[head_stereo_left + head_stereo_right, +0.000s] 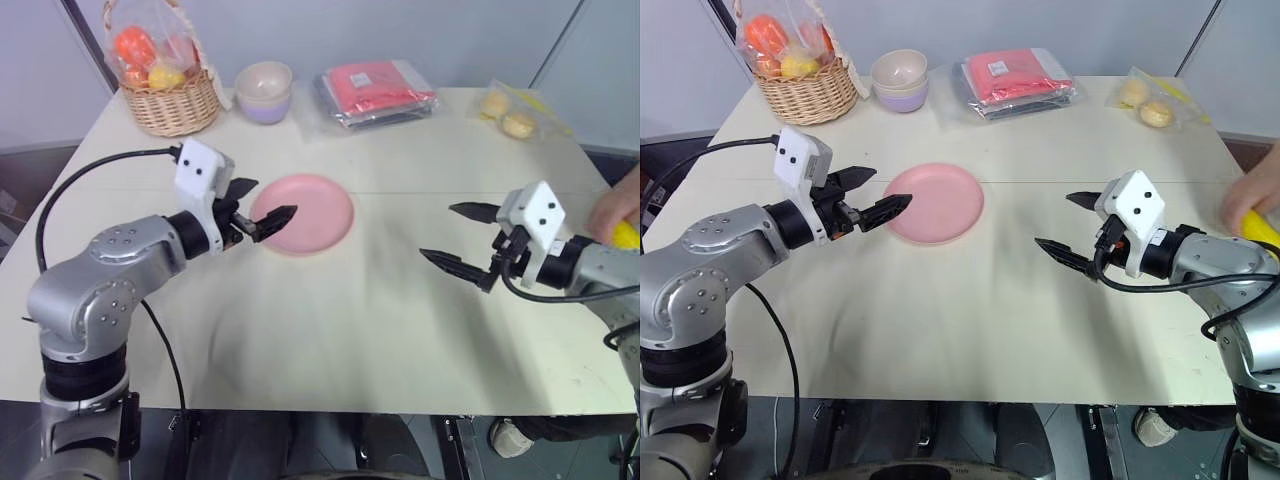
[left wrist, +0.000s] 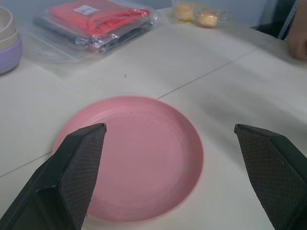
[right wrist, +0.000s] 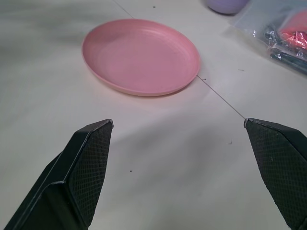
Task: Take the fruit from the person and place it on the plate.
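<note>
The left hand (image 1: pixel 258 205) hovers above the surface (image 1: pixel 330 320) with its two black fingers spread wide and nothing between them; the pink plate (image 1: pixel 318 215) lies just past its fingertips, empty. The left wrist view looks across the plate's ridged inside to a clear bag of red cloth (image 2: pixel 98 21), the stacked lilac and cream bowls (image 2: pixel 8 43) and a small bag of round buns (image 2: pixel 199 15) further off. The right hand (image 1: pixel 1068 228) is likewise wide open and holds nothing, pointing toward the plate from well apart; its wrist view shows the plate beyond a stretch of bare surface with a thin seam line. Behind the right hand, at the edge of the head views, the person's hand (image 1: pixel 1252 195) grips the banana (image 1: pixel 1262 230), of which just a yellow end shows; it is apart from the robot's fingers. A wicker basket (image 1: pixel 172 100) of bagged fruit stands at the far corner beyond the left hand.
</note>
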Robot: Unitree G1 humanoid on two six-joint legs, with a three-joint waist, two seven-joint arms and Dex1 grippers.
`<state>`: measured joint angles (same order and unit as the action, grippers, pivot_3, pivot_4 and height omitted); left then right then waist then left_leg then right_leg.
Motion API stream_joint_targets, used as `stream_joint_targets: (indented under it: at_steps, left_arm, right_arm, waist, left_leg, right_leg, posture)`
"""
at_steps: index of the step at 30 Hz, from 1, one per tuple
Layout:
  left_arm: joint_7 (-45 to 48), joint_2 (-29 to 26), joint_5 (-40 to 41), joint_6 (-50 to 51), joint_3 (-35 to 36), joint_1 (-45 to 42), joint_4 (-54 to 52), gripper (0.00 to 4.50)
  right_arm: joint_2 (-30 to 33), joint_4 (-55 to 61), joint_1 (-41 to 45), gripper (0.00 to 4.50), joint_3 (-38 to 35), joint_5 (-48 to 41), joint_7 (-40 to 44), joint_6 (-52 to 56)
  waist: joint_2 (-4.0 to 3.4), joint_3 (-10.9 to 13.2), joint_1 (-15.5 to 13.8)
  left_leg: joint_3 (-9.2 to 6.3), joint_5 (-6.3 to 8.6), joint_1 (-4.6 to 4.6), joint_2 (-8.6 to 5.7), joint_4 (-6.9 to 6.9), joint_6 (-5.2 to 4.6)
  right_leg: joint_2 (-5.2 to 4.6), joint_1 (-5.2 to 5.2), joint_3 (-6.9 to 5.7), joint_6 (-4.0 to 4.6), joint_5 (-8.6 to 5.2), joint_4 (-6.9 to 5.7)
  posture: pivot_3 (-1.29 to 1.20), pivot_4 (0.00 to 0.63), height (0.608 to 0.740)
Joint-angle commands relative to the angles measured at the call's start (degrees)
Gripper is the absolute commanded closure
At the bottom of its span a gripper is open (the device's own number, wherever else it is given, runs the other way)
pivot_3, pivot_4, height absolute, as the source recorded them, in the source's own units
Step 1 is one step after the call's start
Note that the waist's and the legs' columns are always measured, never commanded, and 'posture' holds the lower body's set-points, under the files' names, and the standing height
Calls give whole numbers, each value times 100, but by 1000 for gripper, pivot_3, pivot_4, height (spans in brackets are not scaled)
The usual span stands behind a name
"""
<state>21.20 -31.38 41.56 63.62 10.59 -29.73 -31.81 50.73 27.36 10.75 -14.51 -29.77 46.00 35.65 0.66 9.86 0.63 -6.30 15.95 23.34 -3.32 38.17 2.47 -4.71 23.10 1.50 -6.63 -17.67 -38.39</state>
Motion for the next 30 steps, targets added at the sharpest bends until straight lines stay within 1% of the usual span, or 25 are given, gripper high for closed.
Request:
stream_joint_targets:
  at_steps: [1,7,17,30]
  left_arm:
    - [-53,-56,36,-125,142,-87,-125,30]
    - [-112,33,212,-105,243,-223,-16,30]
    - [9,-77,201,-182,103,-178,-12,30]
    - [24,-76,225,-147,93,-176,-15,30]
  right_arm:
    - [73,96,44,0,-134,25,3,-109]
    - [60,106,19,0,-160,48,-20,-110]
    - [38,111,21,0,-154,51,-72,-127]
    - [98,127,-11,0,-241,20,-42,-91]
  waist:
    - [0,0,0]
    - [0,0,-1]
    - [0,0,0]
    - [0,0,0]
  left_leg:
    - [0,0,0,0,0,0]
    - [0,0,0,0,0,0]
    - [0,0,0,0,0,0]
    - [0,0,0,0,0,0]
  right_leg:
    - [0,0,0,0,0,0]
    - [0,0,0,0,0,0]
    - [0,0,0,0,0,0]
    - [0,0,0,0,0,1]
  posture:
    - [0,150,740]
    - [0,150,740]
    - [0,150,740]
    - [0,150,740]
